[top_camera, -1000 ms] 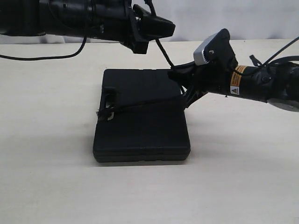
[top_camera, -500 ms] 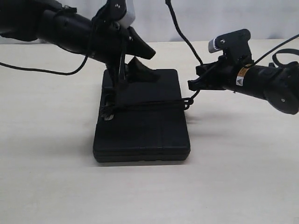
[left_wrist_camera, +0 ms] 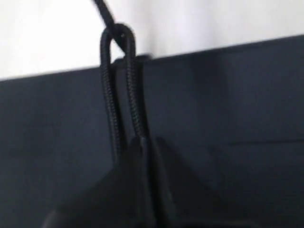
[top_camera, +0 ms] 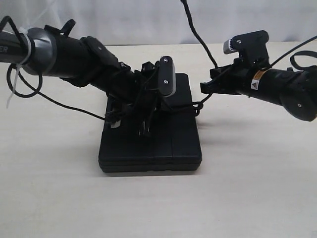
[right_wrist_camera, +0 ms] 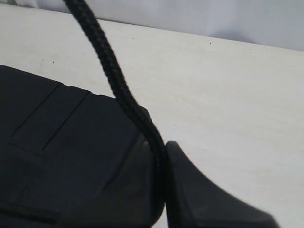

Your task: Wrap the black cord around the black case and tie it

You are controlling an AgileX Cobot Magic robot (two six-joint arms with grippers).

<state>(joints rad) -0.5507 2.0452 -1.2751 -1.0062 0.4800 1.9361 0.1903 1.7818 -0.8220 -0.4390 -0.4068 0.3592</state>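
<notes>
the black case lies flat in the middle of the pale table, and both arms work the black cord over its far half. the left gripper reaches in from the left and points down at the lid. its fingers are pressed together on a doubled bight of cord that stretches toward the case's right edge as a narrow loop. the right gripper hangs just off the case's far right corner, its fingers clamped on a single strand that climbs out of the top of the exterior view.

holding both ends at once likely keeps the turn around the case tight, and the pinched loop gives something to pass an end through for the tie. the strands seem to cross at the case's right edge, though black on black hides how far any knot has formed.

the cord is thin, round and tightly braided in matte black, and it bends sharply without kinking. the case is a flat matte rectangle with shallow moulded lines across its lid and a seam along its near edge. the left arm covers its handle side.
</notes>
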